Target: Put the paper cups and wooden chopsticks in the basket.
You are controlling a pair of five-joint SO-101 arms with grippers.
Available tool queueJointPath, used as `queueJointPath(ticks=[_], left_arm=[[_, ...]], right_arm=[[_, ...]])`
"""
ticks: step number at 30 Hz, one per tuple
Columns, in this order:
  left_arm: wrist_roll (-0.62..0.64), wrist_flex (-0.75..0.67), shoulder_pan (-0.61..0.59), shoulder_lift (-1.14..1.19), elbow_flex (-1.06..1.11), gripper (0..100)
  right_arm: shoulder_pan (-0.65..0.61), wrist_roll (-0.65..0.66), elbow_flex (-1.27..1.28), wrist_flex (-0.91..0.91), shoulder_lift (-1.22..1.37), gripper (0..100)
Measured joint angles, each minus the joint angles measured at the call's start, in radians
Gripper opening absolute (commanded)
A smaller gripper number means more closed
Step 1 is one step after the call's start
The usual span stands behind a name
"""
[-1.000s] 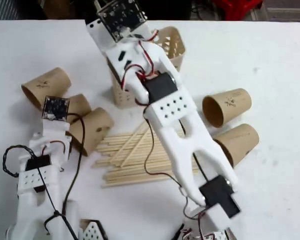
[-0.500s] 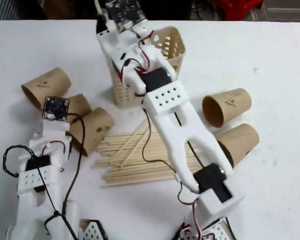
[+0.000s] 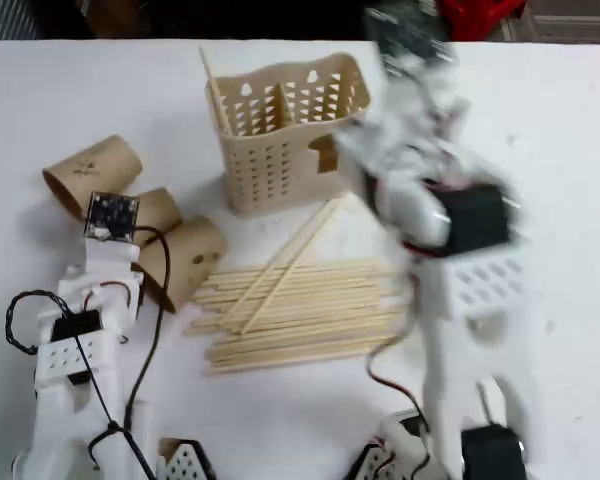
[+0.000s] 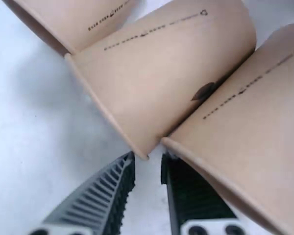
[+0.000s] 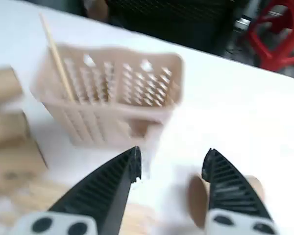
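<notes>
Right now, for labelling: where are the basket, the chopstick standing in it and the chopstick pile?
basket (image 3: 270, 175), high view, front wall.
standing chopstick (image 3: 208, 70), high view, shaft above rim.
chopstick pile (image 3: 300, 315), high view, middle sticks.

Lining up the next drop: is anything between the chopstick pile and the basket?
Nothing visible does. Bare table separates the chopstick pile from the basket; two sticks slant from the pile toward its base. The right arm hangs by the basket's right end.

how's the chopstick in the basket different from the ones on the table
The basket chopstick stands nearly upright at one corner of the basket; the pile lies flat on the table. The basket chopstick is single; the pile holds many, two lying diagonally across. Both are pale wood.
</notes>
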Motion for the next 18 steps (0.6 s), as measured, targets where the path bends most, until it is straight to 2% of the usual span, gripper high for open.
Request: queueJointPath(ticks=[4, 7, 13, 18], left_arm=[[0.0, 0.0, 0.0, 0.0, 0.0, 11], [0.0, 0.0, 0.005, 0.0, 0.0, 11], [0.0, 0.0, 0.005, 0.0, 0.0, 11], [0.0, 0.0, 0.005, 0.0, 0.0, 11]], right_arm=[[0.063, 0.226, 0.029, 0.193, -0.025, 21.1], [0.133, 0.4, 0.163, 0.224, -0.029, 21.1], [0.227, 0.69, 0.503, 0.207, -0.071, 21.4], [0.334, 0.847, 0.743, 0.078, -0.176, 30.3]])
